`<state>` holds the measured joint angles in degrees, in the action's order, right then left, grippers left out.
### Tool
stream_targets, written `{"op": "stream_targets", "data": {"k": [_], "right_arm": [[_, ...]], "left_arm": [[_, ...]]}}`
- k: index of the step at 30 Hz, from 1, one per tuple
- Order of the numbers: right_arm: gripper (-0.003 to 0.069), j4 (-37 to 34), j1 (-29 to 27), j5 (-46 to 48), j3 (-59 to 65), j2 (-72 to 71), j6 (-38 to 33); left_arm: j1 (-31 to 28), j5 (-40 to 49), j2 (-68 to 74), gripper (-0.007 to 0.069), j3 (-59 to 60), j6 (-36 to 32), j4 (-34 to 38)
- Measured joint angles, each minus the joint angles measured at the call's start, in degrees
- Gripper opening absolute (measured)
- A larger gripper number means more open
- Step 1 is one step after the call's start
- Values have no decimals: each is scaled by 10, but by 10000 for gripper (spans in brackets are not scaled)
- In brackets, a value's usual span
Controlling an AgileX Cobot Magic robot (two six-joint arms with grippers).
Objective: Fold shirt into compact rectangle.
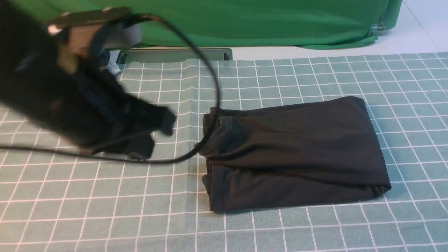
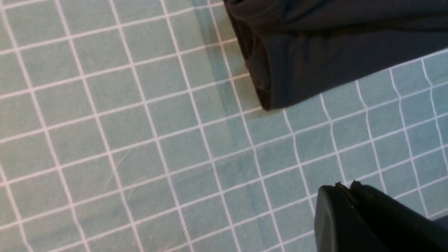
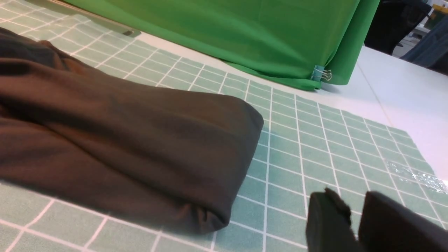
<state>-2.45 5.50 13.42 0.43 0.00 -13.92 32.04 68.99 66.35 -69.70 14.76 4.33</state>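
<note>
Green backdrop cloth (image 1: 266, 21) hangs behind a white tabletop (image 1: 413, 38), and a pale green tablecloth (image 1: 105, 217) printed with a white grid covers the work area.

Left gripper (image 1: 159, 134): seen blurred in the front view, raised over the tablecloth to the left of the shirt and clear of it. In the left wrist view its two black fingertips (image 2: 336, 210) lie pressed together with nothing between them. The fingers are smooth, matt black, with rounded ends. A black cable (image 1: 210, 70) loops from the left arm (image 1: 52, 91) and crosses in front of the shirt's left edge.

Right gripper (image 3: 353, 224): visible only in the right wrist view, well above the tablecloth, away from the shirt's right end, not touching it. A narrow gap separates its two black fingers; it grips nothing.

Shirt (image 1: 294, 150): black soft knit, folded into a thick, roughly rectangular bundle lying flat on the tablecloth, right of centre. Its top layer shows shallow diagonal creases; stacked layers and a stitched hem show at the left edge, and the right end is a rounded fold. No print or label is exposed.

A grey-green bar (image 1: 175, 55) lies along the tablecloth's far edge. A binder clip (image 1: 377, 28) pinches the backdrop at its right corner.
</note>
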Motion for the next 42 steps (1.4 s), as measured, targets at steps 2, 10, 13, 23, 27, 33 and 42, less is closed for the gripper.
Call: {"op": "stream_targets", "data": {"k": [2,10,13,23,27,33,42], "right_arm": [[181,0,0,0,0,0,0],[202,0,0,1,0,0,24],[208,-1,0,1,0,0,50],[223,-1,0,1,0,0,72],[230,-1,0,1,0,0,73],[235,-1,0,1,0,0,82],[237,-1,0,2,0,0,84]], "left_arm": [[0,-11,-41,17,32,0,-1],[0,-141,-241,17,219,1,50],[0,-195,-298,17,278,3,80],[0,-584,-407,17,459,14,59],[0,-698,-401,17,491,13,-6],[0,-718,-399,17,509,11,-32],[0,-716,-398,17,512,6,-37]]}}
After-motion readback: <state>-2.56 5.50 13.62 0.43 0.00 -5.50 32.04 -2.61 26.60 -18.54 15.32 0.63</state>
